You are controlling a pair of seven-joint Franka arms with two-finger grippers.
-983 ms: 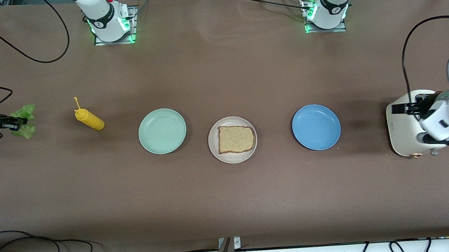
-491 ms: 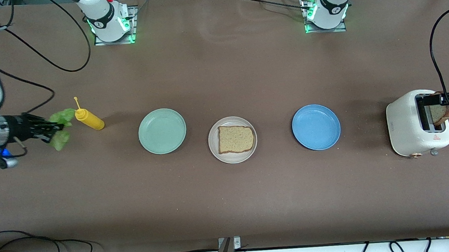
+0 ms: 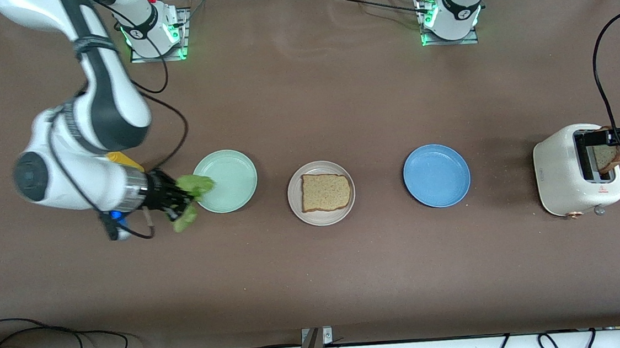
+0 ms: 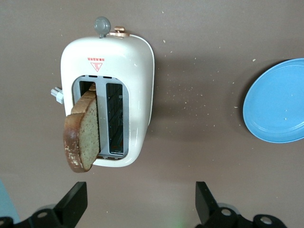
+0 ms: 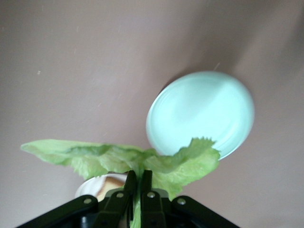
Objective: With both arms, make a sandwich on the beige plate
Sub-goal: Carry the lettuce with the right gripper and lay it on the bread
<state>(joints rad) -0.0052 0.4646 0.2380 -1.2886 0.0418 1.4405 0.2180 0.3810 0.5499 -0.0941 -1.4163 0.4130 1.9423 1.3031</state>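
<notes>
- The lettuce leaf is pinched between the closed fingers of the right gripper, which hangs over the rim of the mint-green plate at the right arm's end.
- 1 slice of bread lies on the beige plate, between the mint-green plate and the blue plate.
- The left gripper is seen spread wide in its wrist view, over the toaster; nothing is held.
- A second slice leans half out of 1 toaster slot.
- The leaf is gripped only at its middle, so it is judged floppy: it could be dropped short, onto the mint-green plate, or draped off the bread.
- The tilted slice could be crushed or knocked back into the slot by an off-centre grasp.
</notes>
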